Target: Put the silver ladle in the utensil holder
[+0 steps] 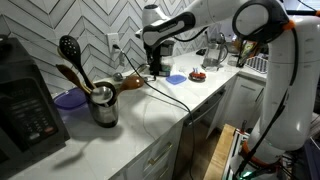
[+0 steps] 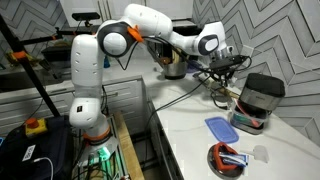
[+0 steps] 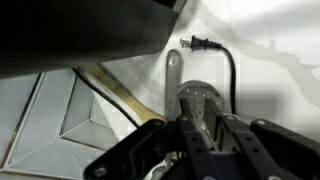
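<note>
The silver ladle [image 3: 175,66] lies on the white counter; in the wrist view its grey handle runs away from me to the left of my fingers. My gripper [image 3: 188,100] is above the handle, low over the counter by the tiled back wall in both exterior views [image 1: 154,70] [image 2: 222,78]. The utensil holder [image 1: 104,108] is a short steel cup towards the front of the counter. It holds a black slotted spoon [image 1: 70,47] and brown wooden spoons [image 1: 72,75]. It stands well apart from my gripper.
A large black appliance [image 1: 25,100] stands beside the holder. A black cable [image 1: 170,95] crosses the counter, its plug [image 3: 197,43] just past the ladle. A wooden spoon [image 3: 105,85] lies next to the ladle. A blue plate [image 1: 68,98] sits behind the holder.
</note>
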Controlling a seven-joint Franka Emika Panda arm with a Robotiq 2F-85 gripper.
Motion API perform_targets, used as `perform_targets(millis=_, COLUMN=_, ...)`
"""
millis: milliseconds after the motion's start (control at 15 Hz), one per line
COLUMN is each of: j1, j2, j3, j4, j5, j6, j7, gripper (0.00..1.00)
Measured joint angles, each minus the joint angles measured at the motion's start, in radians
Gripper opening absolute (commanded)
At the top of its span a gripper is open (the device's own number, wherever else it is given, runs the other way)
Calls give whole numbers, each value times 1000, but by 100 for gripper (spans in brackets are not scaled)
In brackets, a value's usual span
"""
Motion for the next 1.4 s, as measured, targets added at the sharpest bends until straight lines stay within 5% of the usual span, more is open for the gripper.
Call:
perform_targets(millis=67, j1=-2, j2=-41, j3=-5, j4=-48, j5=0, j6=0, j7=-1, gripper=12)
perform_targets(millis=133, j1=-2, j2=-82, j3=-8, j4=-95, j5=0, j6=0, j7=2, gripper=46)
perform_targets(millis=333, j1=14, j2=-196, j3=-6, j4=-249, j5=51, j6=55, j7=63, gripper=47)
perform_targets(millis=800, j1=47, j2=-215, j3=-25, j4=-412, j5=-15, j6=287, j7=268, gripper=99)
perform_targets(millis=867, j1=43, j2=-194, j3=-38, j4=-405, j5=-18, j6=305, j7=268, gripper=82)
perform_targets(millis=1000, j1=32, j2=-144, j3=-60, j4=-370, j5=-16, j6=332, j7=269, gripper=97)
perform_targets(millis=1400, j1=30, j2=-95, j3=-63, j4=-321, j5=-24, j6=383, j7=290, gripper=100)
